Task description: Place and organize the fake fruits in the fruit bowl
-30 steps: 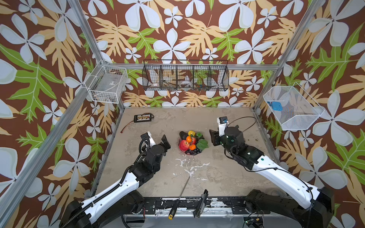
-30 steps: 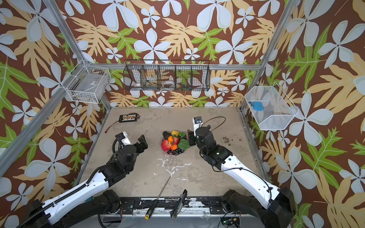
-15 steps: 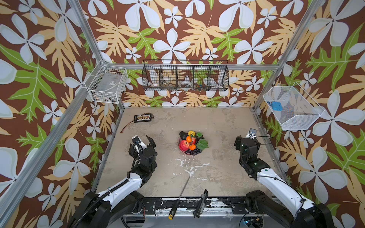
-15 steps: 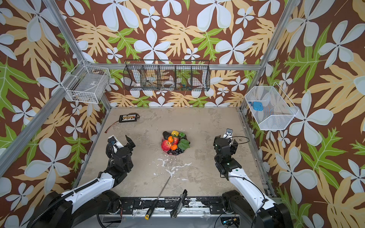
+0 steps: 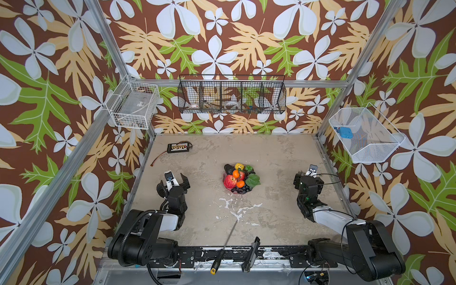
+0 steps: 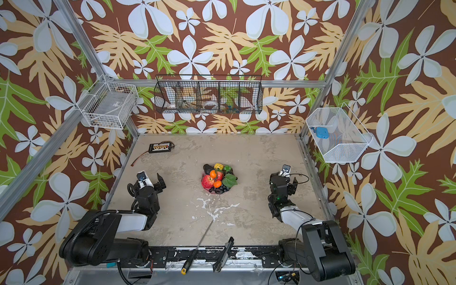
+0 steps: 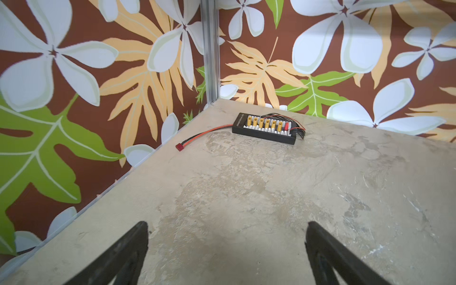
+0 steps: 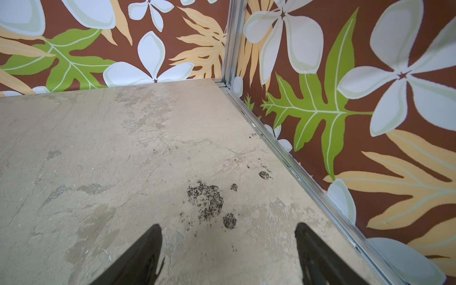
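Note:
The fruit bowl [image 5: 237,194] [image 6: 214,193] stands mid-table in both top views, only bits of its pink rim showing under the fake fruits. In it lie a red apple [image 5: 229,181], two oranges [image 5: 236,174], a lemon [image 5: 238,166], a dark avocado [image 5: 229,168] and grapes [image 5: 241,189] with a green leaf [image 5: 253,180]. My left gripper [image 5: 172,182] [image 7: 227,237] hangs open and empty well left of the bowl. My right gripper [image 5: 308,179] [image 8: 228,234] is open and empty far to the bowl's right, near the side wall.
A black connector board [image 5: 179,147] [image 7: 265,128] with wires lies at the back left. A screwdriver [image 5: 224,246] and a black tool [image 5: 251,251] rest on the front edge. Dark crumbs [image 8: 207,197] spot the table by the right wall. Wire baskets [image 5: 232,95] hang on the walls.
Both arms have drawn back from the bowl to the table's left and right sides. The right gripper's jaws have spread wider. The fruits have not moved.

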